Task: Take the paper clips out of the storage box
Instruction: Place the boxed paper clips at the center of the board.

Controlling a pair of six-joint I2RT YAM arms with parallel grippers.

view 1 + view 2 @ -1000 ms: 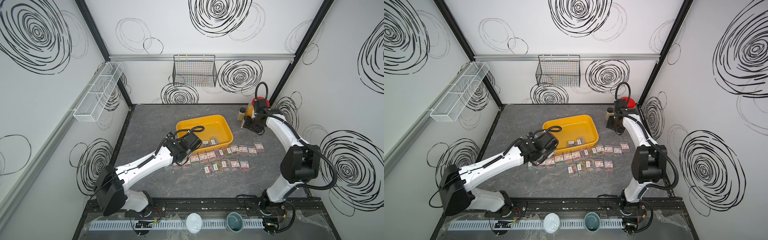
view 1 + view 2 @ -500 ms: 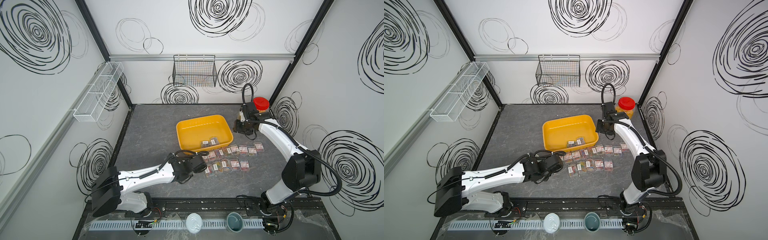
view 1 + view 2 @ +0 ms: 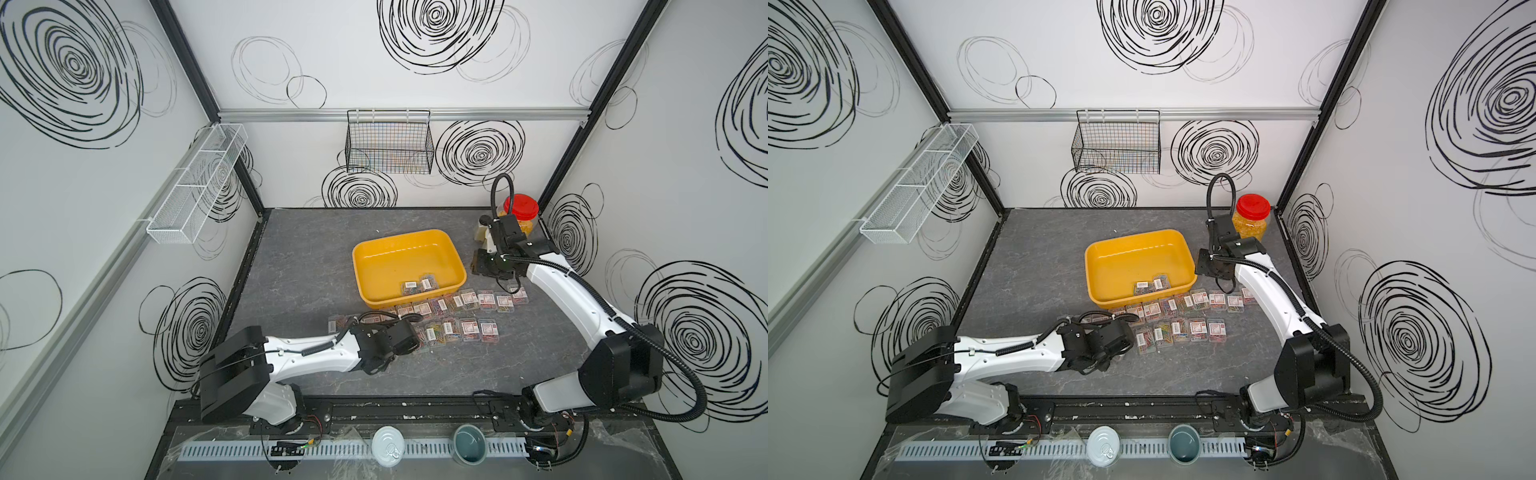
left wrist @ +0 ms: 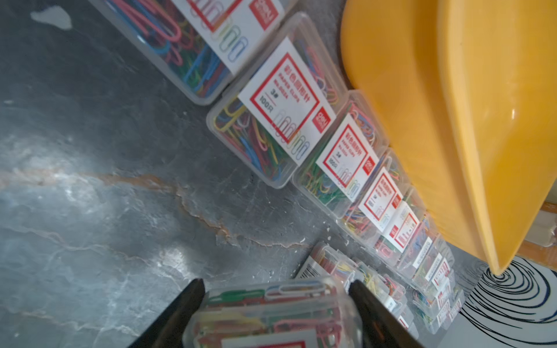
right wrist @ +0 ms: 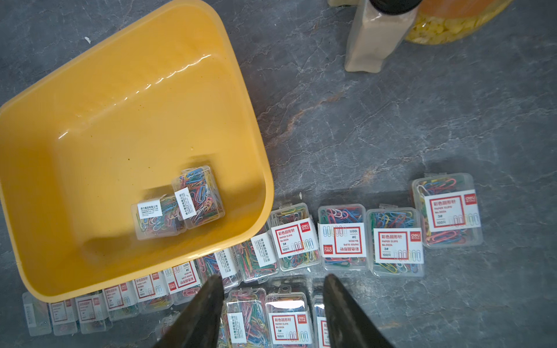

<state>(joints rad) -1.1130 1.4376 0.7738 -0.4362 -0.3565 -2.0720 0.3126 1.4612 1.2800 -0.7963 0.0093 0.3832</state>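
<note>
Left tool [image 4: 275, 286] low, arm [image 3: 309, 353] outstretched horizontally.

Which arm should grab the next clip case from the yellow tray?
Right. The right gripper hangs open and empty beside the yellow plastic tray holding two clear clip cases; the left gripper grips another case.

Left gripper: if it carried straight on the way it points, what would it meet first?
Probably the nearest paper clip case lying on the table, just ahead of the held case in the left gripper; depth is hard to judge.
</note>
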